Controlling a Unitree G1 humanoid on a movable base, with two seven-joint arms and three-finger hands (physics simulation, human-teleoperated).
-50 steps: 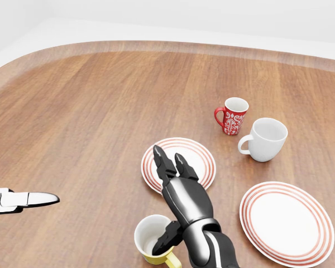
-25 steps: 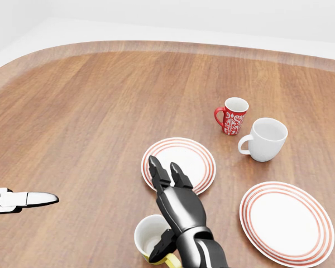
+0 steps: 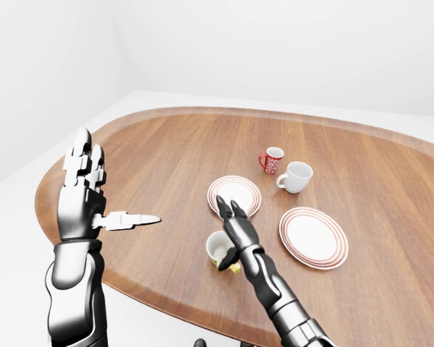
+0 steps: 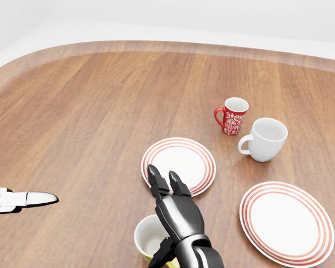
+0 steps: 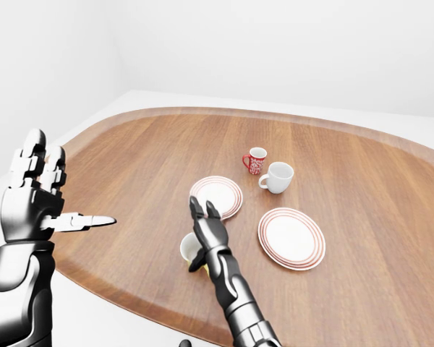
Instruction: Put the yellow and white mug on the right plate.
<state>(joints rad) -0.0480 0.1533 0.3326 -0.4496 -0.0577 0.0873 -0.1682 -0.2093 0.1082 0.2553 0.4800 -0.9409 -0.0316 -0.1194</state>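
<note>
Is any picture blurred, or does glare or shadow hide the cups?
Head view: sharp, even light, no glare; the right hand covers part of the yellow and white mug. Eye views: sharp, with soft, faint shadows on the table.

A: What was hidden in the head view?

B: The right hand (image 4: 176, 215) covered the right side of the yellow and white mug (image 4: 148, 237) and part of its handle. Whether the thumb touched the rim could not be told.

A: And the left hand?

B: Only one fingertip of the left hand (image 4: 19, 199) showed there; the left edge cut off the rest.

A: The red mug?

B: The pattern on the red mug (image 3: 271, 160) was clear to see.
</note>
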